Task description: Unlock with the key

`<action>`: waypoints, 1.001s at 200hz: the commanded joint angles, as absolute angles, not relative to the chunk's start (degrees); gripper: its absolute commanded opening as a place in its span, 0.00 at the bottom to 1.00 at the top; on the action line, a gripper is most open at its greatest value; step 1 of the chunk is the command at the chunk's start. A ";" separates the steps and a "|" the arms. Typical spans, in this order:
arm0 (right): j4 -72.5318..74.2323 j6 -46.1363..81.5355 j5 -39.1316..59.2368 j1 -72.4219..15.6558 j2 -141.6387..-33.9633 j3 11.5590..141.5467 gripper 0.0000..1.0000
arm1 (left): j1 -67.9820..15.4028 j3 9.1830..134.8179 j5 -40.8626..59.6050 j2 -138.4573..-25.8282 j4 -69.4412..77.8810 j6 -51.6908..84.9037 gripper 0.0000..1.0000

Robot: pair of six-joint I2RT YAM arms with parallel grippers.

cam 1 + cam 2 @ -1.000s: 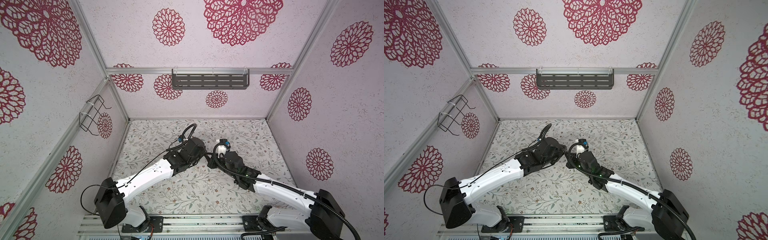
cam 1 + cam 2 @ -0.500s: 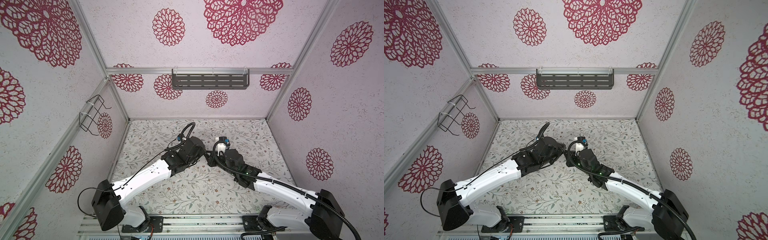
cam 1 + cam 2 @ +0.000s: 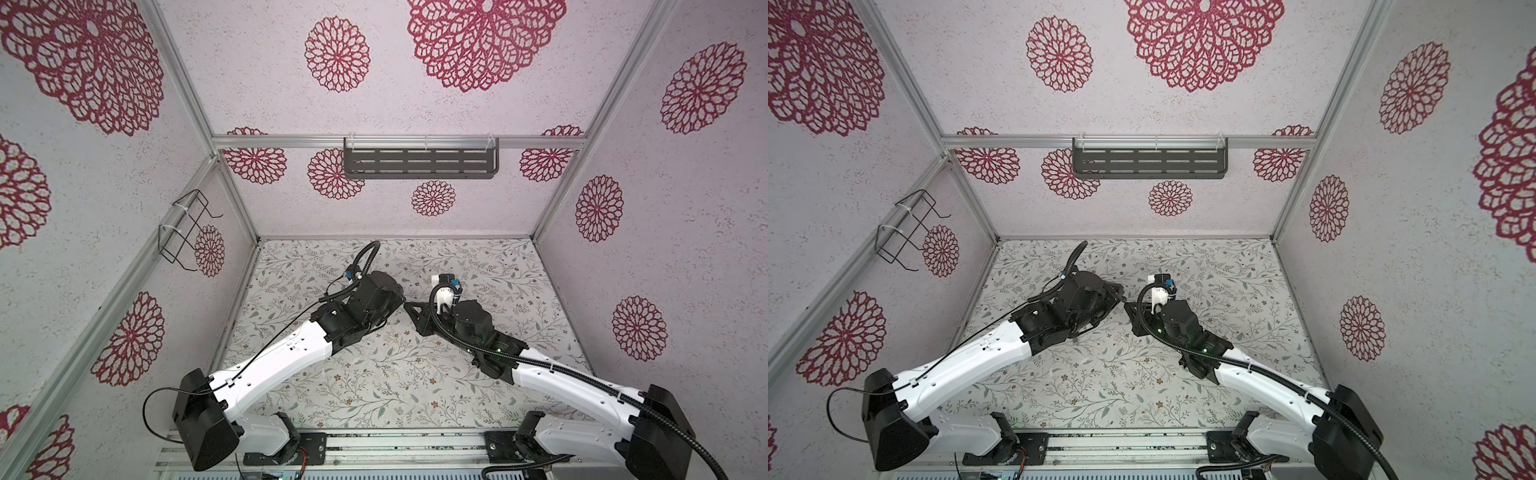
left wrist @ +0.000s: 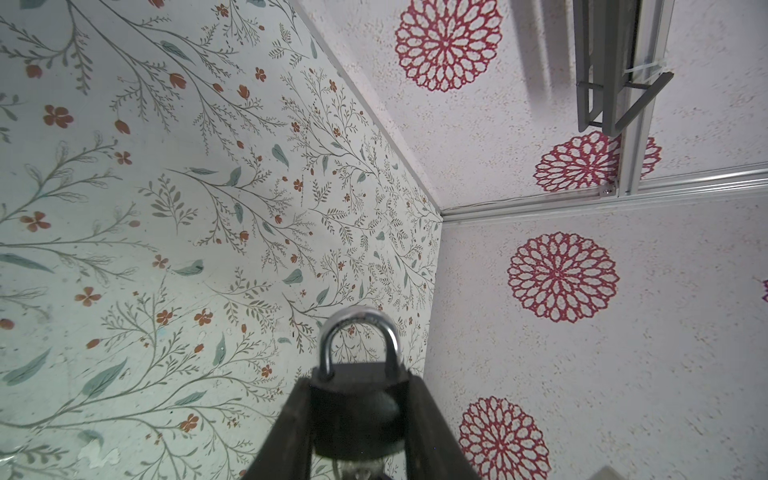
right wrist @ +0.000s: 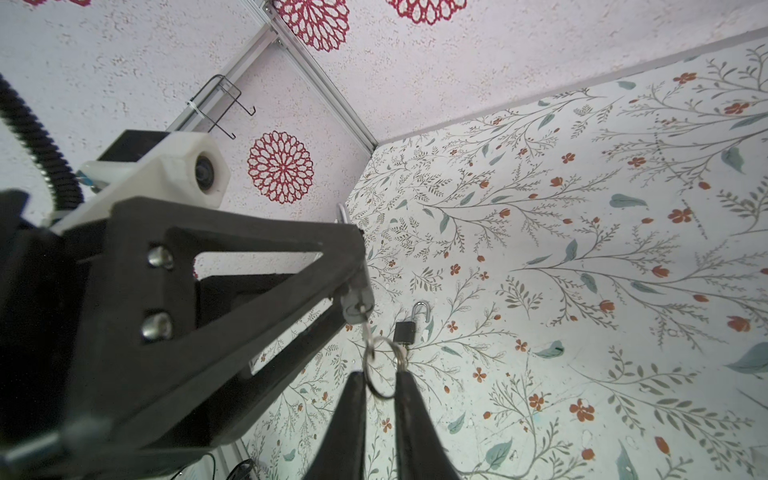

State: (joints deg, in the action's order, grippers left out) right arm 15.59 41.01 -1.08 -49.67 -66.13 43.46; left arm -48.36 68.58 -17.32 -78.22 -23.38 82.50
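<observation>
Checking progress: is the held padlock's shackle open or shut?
Shut: both legs of the shackle sit in the padlock that the left gripper clamps.

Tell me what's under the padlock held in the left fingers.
A key sticks out under the padlock, with a ring hanging off it. Its blade is hidden inside.

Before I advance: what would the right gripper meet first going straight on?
The right gripper would probably meet the key ring first, then the padlock held by the left gripper; depth unclear.
</observation>
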 commanded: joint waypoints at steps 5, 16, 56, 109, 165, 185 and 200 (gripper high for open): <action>17.20 40.53 -0.90 -49.64 -65.46 43.72 0.12 | -47.95 68.56 -18.49 -76.82 -22.35 81.87 0.00; 17.32 40.34 -0.97 -49.55 -65.44 43.75 0.11 | -47.98 68.64 -18.25 -76.82 -22.25 81.83 0.00; 17.00 39.90 -1.86 -49.23 -65.60 44.33 0.05 | -48.42 69.51 -16.05 -77.07 -22.05 80.74 0.00; 17.28 38.23 -1.33 -48.52 -65.93 46.10 0.00 | -50.41 70.91 -12.12 -78.02 -21.60 80.43 0.00; 17.69 36.73 0.32 -47.64 -67.01 48.64 0.00 | -51.90 72.66 -11.15 -80.09 -22.78 80.05 0.00; 17.48 37.31 0.31 -47.55 -66.15 47.44 0.02 | -51.77 72.41 -13.76 -79.07 -21.74 79.60 0.00; 16.99 37.67 0.01 -47.55 -64.88 46.38 0.04 | -51.38 72.68 -15.86 -78.51 -22.50 79.07 0.00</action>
